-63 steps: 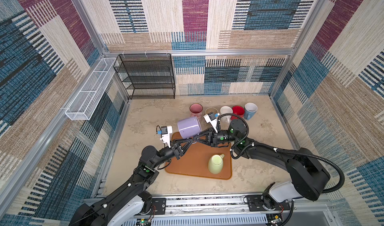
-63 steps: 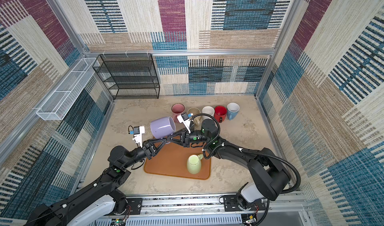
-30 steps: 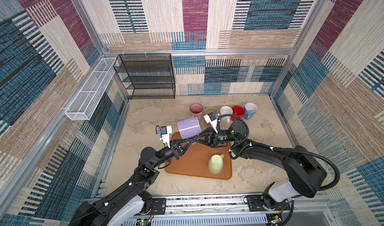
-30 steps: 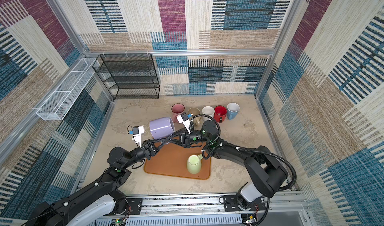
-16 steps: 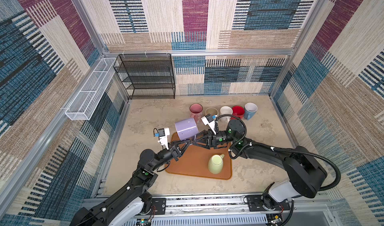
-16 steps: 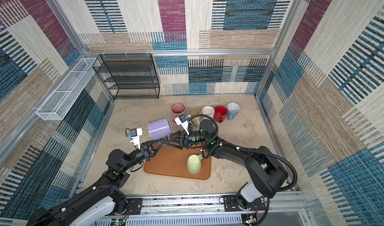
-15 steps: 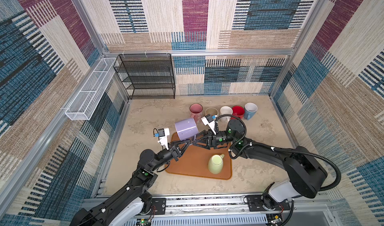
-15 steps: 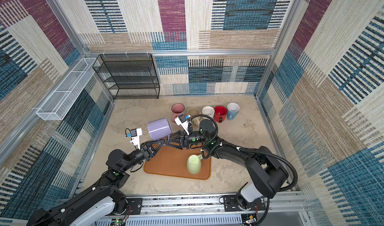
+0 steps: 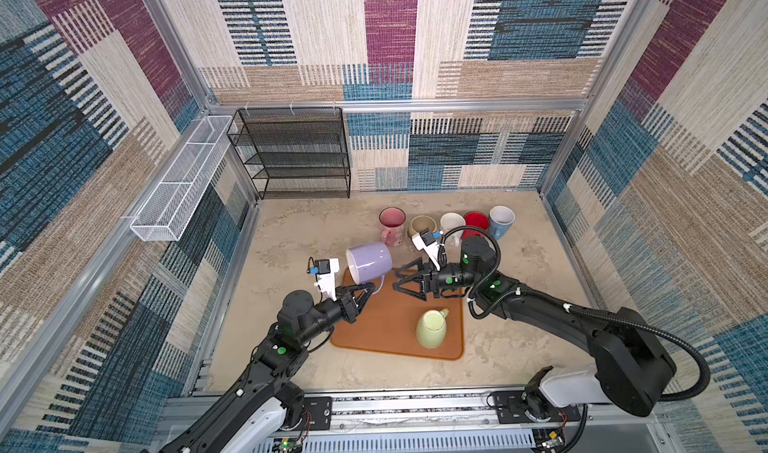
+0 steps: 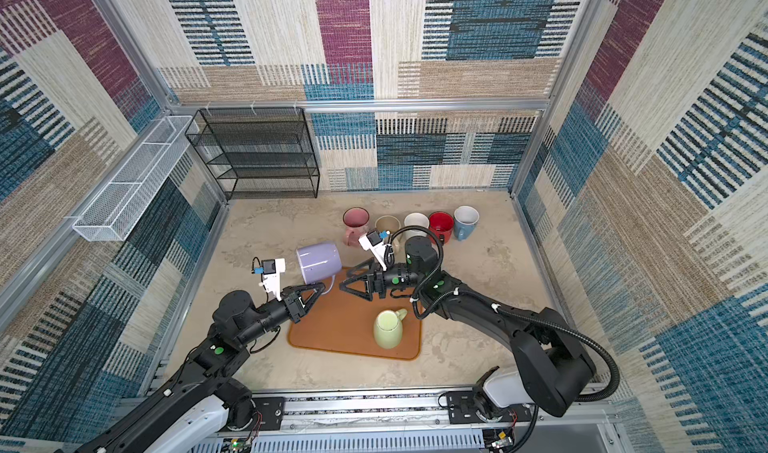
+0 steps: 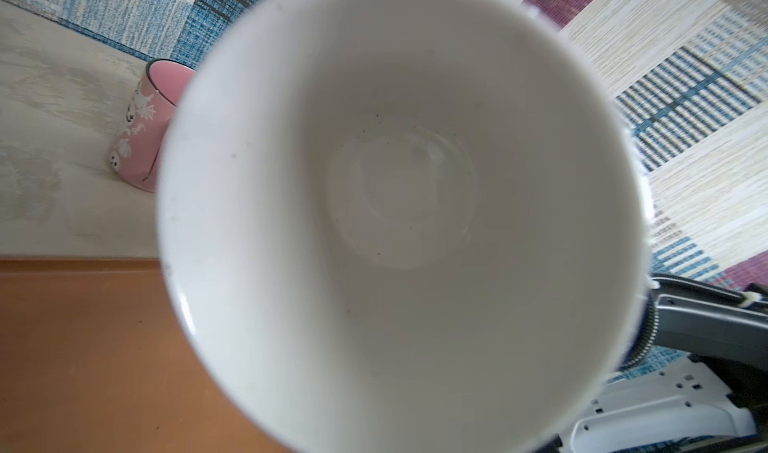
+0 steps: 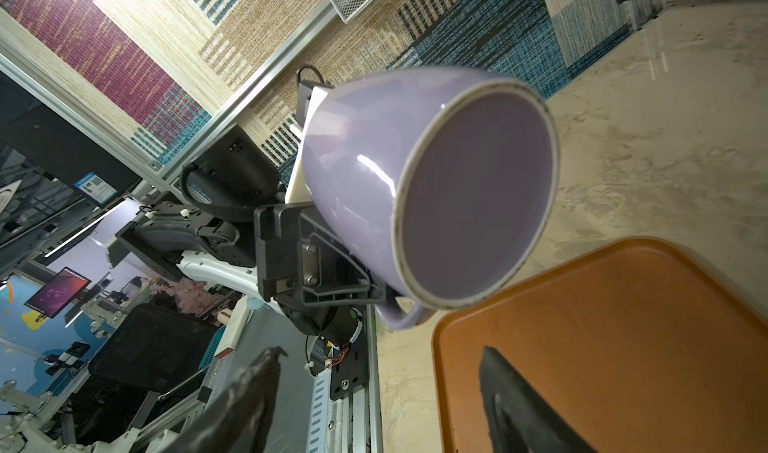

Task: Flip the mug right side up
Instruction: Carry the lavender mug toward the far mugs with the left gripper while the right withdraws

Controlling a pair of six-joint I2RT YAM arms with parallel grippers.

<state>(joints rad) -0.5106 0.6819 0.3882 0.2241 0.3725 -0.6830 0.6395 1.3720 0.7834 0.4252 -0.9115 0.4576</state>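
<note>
I count seven mugs. Five stand in a row (image 9: 451, 223) at upper centre and one green mug (image 9: 431, 329) sits on the single orange tray (image 9: 382, 326). One lilac mug (image 9: 369, 262) hangs sideways at mid-frame, over the tray's upper-left corner, with the left gripper (image 9: 370, 291) clamped on its handle. The right gripper (image 9: 401, 278) has its jaws apart, just right of that mug.

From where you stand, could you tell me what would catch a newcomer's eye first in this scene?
The lavender ceramic mug hangs in mid-air on its side, over the far left corner of the orange rectangular plastic tray, with the left gripper pinching its handle between shut fingers. Just beside it, the right gripper hovers with fingers spread wide, holding nothing. A pale green ceramic mug sits on the tray's near right part.
</note>
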